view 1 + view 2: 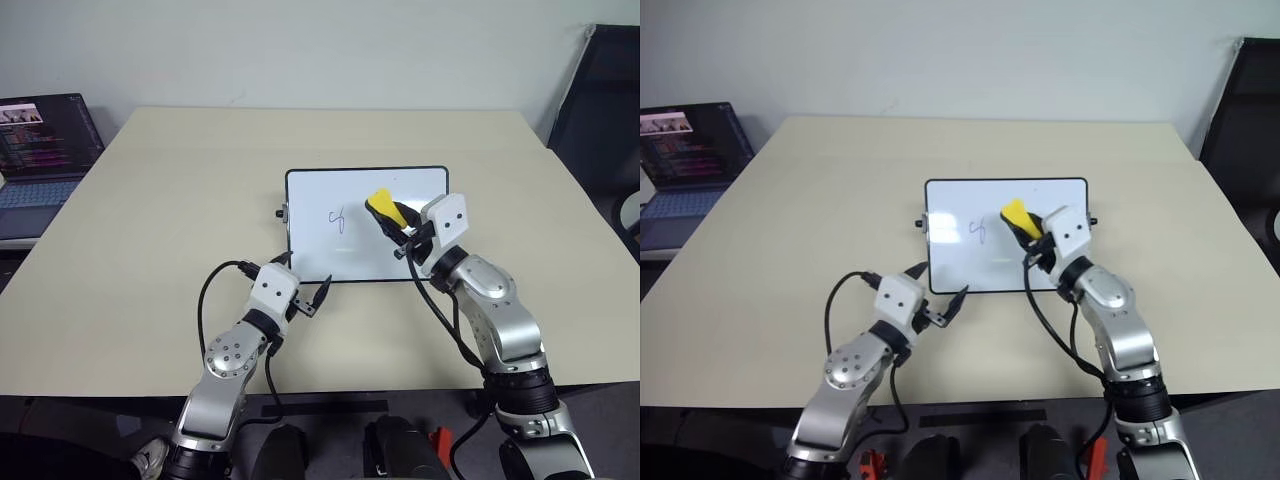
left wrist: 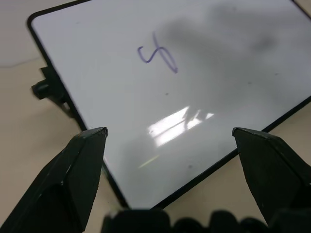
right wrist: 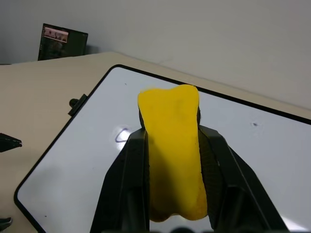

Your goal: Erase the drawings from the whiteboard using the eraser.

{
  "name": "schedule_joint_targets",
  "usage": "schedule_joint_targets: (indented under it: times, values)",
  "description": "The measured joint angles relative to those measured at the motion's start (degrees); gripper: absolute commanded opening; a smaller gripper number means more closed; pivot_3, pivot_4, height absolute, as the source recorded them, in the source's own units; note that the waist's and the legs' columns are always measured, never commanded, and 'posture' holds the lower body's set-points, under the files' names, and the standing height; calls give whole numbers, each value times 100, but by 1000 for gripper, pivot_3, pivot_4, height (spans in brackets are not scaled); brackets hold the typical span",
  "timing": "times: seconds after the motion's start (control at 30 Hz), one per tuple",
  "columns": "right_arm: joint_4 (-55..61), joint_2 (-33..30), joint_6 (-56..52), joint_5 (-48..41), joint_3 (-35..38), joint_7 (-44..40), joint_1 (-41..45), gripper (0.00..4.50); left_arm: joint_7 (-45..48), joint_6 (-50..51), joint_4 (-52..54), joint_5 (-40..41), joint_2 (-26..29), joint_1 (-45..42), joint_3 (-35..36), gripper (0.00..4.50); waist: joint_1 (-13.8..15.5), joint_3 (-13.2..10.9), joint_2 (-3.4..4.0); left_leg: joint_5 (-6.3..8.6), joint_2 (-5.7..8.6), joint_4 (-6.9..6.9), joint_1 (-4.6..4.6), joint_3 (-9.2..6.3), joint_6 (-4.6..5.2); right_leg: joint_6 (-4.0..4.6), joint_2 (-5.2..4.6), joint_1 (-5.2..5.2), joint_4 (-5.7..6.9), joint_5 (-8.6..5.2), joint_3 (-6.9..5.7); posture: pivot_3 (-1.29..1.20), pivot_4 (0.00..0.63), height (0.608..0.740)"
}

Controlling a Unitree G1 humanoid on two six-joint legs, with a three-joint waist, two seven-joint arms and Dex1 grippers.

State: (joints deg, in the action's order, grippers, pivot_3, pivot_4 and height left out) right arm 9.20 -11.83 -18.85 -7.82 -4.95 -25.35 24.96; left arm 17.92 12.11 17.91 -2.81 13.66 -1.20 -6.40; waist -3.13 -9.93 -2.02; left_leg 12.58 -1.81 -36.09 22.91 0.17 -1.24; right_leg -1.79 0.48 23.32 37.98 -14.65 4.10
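Closest to my head camera are the two arms, reaching forward over the beige table (image 1: 150,200). On my left side, the left gripper (image 1: 298,285) hangs at the near left corner of the whiteboard (image 1: 400,185), pointing roughly level and angled toward the board. Its two black fingers (image 2: 82,165) stand spread wide with nothing between them; the left wrist view shows this plainly, with the board's black frame and near corner showing in the gap between them.

That same wrist view gives me the best look at the drawings (image 2: 158,54): one thin blue-purple squiggle on the glossy white surface, plus a small black knob (image 2: 46,87) on the board's short side. From the head views the squiggle is just a faint mark left of centre on the board.

My right gripper (image 1: 400,232) is over the right half of the board, forearm bent up from the elbow and the wrist aimed forward and toward my left. It is pinching the eraser (image 3: 172,145), a yellow block that sticks out past the fingertips. The right wrist view shows the jaws pressed against both long sides of the block. Whether the eraser touches the board or is above it, I cannot tell. The squiggle lies near it, on its left.

Off the table's far left edge sits an open laptop (image 1: 45,150) with a lit screen.
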Motion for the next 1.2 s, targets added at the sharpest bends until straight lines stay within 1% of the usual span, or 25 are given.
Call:
schedule_joint_targets:
  times: [0.23,0.37,0.47,0.57,0.7,0.9,1.0,1.13,1.2]
  values:
    - [-833,189,289,240,-368,14,614,1049,-105,30,16,-57,15,43,11,4500,6,0,0,0,2,9,6,0,0,5,3,4,-5,-3,-8,0,150,740]
    - [-1712,291,735,559,-628,61,894,1049,-96,33,17,-52,53,-17,23,4500,1,0,0,1,3,8,5,3,0,5,2,4,-4,-3,-6,0,150,740]
    - [-2335,328,891,914,-774,259,1182,1049,-87,41,21,-46,74,-23,41,4500,-3,0,0,0,1,6,5,3,0,5,2,4,-3,-2,-5,0,150,740]
    - [-2678,412,1125,1146,-790,493,1356,1049,-80,89,46,-44,87,-21,44,4500,-3,0,0,0,1,7,5,3,0,5,2,4,-3,-2,-4,0,150,740]
    - [-2875,523,1354,1220,-769,677,1396,1049,-74,123,140,-43,101,-15,42,4500,-5,0,0,1,-1,7,5,2,0,5,1,5,-1,-2,-4,0,150,740]
    - [-2961,615,1431,1267,-770,666,1408,1049,-82,224,180,-46,116,-71,20,4500,-8,0,0,0,-2,5,4,2,0,4,0,4,1,-2,-4,0,150,740]
    - [-2960,667,1450,1337,-985,445,1379,1049,-83,257,184,-46,116,-83,0,4500,-25,0,0,0,-2,7,2,1,0,5,3,5,0,-2,-3,0,150,740]
    - [-2919,818,1397,1393,-1599,-90,1059,1049,-76,345,265,-45,134,-68,-1,4500,-25,0,1,1,-9,11,3,-5,0,12,3,5,1,-6,-5,0,150,740]
    - [-2889,845,1280,1385,-1668,-195,1015,1049,-62,433,276,-53,188,-31,7,4500,-15,-1,2,0,-11,7,3,-7,0,11,3,5,5,-6,-8,0,150,740]
